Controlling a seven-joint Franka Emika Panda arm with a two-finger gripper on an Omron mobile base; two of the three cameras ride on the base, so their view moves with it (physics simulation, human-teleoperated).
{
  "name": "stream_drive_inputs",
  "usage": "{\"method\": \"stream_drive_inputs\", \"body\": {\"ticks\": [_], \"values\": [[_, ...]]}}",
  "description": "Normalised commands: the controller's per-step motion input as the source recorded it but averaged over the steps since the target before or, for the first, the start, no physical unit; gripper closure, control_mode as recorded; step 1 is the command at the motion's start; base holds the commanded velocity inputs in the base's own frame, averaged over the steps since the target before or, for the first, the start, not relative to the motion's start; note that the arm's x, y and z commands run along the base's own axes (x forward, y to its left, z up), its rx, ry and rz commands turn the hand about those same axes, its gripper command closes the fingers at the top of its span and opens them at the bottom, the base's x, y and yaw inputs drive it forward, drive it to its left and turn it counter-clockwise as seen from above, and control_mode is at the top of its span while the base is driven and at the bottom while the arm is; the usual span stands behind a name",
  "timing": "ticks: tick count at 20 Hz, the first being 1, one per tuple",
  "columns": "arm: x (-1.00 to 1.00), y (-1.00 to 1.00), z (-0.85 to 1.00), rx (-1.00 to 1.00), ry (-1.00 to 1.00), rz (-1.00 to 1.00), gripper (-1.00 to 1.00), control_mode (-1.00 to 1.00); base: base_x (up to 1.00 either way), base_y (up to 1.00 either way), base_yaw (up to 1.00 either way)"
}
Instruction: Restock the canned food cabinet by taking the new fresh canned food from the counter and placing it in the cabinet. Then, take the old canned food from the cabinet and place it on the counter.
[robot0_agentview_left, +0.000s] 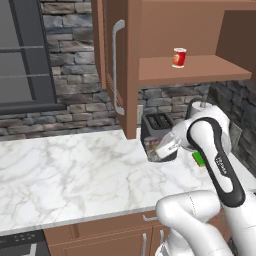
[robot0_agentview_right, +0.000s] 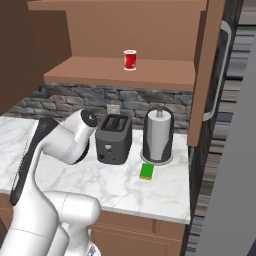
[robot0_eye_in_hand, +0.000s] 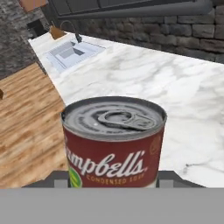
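We see the gripper (robot0_eye_in_hand: 113, 181) pinching a Campbell's can (robot0_eye_in_hand: 113, 142) low in the hand view, above the marble desk (robot0_eye_in_hand: 183, 100). Upper frame, a red can (robot0_agentview_left: 179, 57) stands on the cabinet (robot0_agentview_left: 195, 70) shelf; toaster (robot0_agentview_right: 114, 138), towel holder (robot0_agentview_right: 158, 136) and sponge (robot0_agentview_right: 147, 171) sit below.

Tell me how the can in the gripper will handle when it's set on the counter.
The held can looks like rigid metal, so the gripper shut on it probably won't dent it. Its round wall would likely roll if laid sideways on the marble counter. Upright, its squat shape should resist tipping.
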Motion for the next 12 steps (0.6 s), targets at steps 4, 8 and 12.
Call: {"method": "stream_drive_inputs", "body": {"ticks": [4, 8, 12], "values": [[0.14, 0.99, -0.51, 0.08, 0.0, 0.0, 1.0, -1.0, 0.0, 0.0, 0.0], [0.31, 1.0, -0.42, 0.0, 0.0, 0.0, 1.0, -1.0, 0.0, 0.0, 0.0], [0.38, 0.78, -0.33, -0.06, 0.0, 0.0, 1.0, -1.0, 0.0, 0.0, 0.0]]}}
